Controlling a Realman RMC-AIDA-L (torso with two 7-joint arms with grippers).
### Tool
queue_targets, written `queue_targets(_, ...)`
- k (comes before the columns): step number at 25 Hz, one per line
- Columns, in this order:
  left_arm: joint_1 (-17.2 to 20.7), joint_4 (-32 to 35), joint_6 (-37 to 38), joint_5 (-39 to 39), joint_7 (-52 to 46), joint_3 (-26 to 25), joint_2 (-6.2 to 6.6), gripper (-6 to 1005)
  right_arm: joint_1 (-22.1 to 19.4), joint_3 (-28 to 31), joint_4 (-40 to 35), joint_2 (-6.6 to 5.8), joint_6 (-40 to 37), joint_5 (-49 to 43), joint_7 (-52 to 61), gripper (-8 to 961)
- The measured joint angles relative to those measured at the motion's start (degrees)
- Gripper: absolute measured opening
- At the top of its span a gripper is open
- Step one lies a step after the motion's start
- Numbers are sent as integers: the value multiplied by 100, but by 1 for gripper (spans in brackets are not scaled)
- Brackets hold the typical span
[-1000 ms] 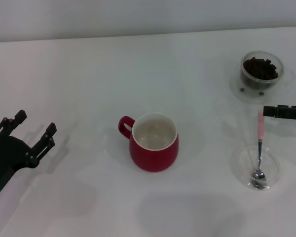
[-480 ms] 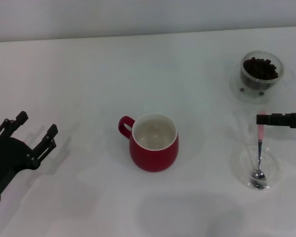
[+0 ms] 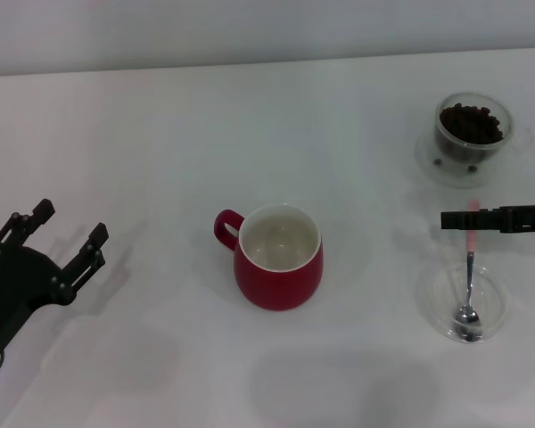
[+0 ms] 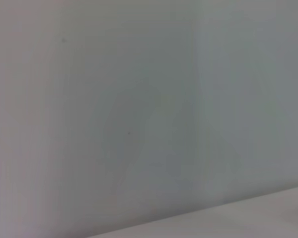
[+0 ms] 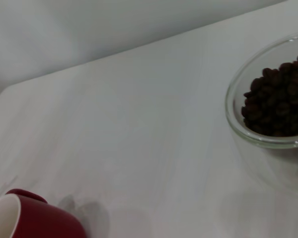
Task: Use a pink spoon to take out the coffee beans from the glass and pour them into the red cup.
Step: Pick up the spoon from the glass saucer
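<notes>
Bench (image 3: pixel 160 134): plain white surface. Rounded dark red ceramic cup (image 3: pixel 278 257), white inside, at centre, loop handle toward robot's left. Small clear glass (image 3: pixel 472 130) on clear saucer, far right, filled with dark brown coffee beans (image 3: pixel 470 123). Slim pink-handled metal spoon (image 3: pixel 469 283) lies with bowl in flat clear round dish (image 3: pixel 432 294), near right. Right hand (image 3: pixel 459 219): dark fingers reach in from right edge across pink handle end; not gripping spoon. Left hand (image 3: pixel 58 239): fingers spread wide, holding nothing, parked near left edge.

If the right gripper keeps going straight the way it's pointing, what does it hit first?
Probably the table top: the right gripper, crossing the pink-handled metal spoon, points left and down at bare white table, short of the dark red ceramic cup; depth unclear.
</notes>
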Motion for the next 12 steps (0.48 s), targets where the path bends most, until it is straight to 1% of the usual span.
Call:
queue_targets(3,0,-3,-2,0,0,0,-1,773,40,1,6,12,-48,-34,6,826)
queue_targets(12,37,6,-2,1,0,-2,-9,772,92,-4,7,-56,-92,-46,85,825)
